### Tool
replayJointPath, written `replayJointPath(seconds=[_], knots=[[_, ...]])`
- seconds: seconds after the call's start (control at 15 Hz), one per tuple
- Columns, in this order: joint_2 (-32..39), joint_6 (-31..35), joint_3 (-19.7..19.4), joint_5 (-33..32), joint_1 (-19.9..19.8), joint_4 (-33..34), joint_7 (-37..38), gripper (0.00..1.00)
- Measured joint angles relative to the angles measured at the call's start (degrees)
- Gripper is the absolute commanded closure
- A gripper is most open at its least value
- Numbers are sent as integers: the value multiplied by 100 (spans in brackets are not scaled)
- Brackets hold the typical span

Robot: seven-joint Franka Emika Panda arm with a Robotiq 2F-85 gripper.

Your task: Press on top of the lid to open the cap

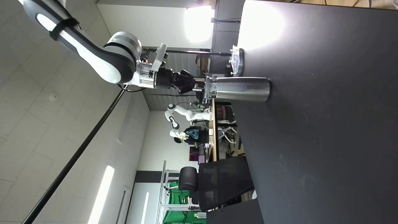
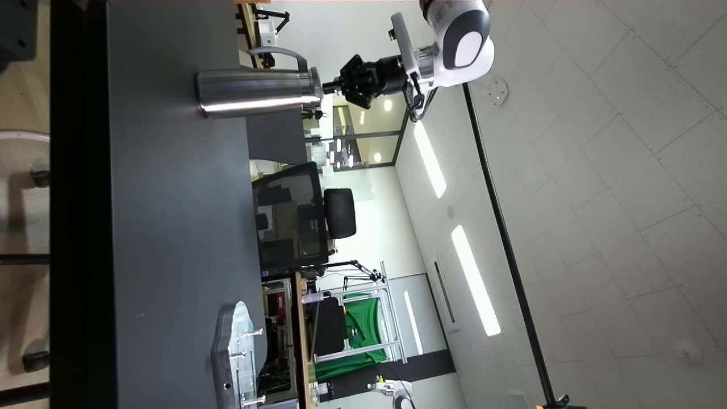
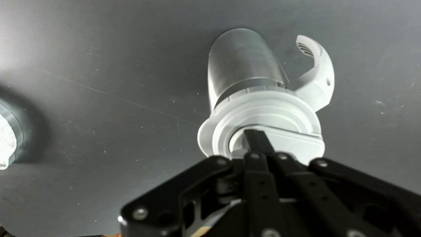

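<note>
Lid (image 1: 208, 92) tops the silver flask (image 1: 242, 89), contents hidden, near mid-frame in an exterior view. In an exterior view my claw (image 2: 329, 87) points at it, upper middle. In the wrist view, right of centre, my fingers (image 3: 258, 141), together and gripping nothing, overlap it; whether they touch, I cannot tell.

Robot arm (image 1: 102, 62) bent; wrist (image 1: 147, 74) directed downward.
Fingers (image 3: 258, 141) held together side by side and pointing down; wrist axis tilted slightly off vertical.
</note>
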Motion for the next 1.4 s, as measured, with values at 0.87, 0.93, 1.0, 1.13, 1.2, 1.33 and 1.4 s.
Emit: replayJointPath(seconds=[0.87, 0.93, 1.0, 1.13, 1.2, 1.33, 1.4], knots=[[542, -612, -103, 2945, -427, 673, -1879, 100], [614, -721, -103, 3100, -471, 768, -1970, 100], [680, -800, -103, 3187, -503, 849, -2006, 100], [795, -895, -100, 3247, -538, 986, -2015, 100], [834, -925, -95, 3264, -544, 1041, -2014, 100], [883, -995, -78, 3285, -549, 1120, -2014, 100], [901, -1006, -68, 3285, -549, 1147, -2013, 100]])
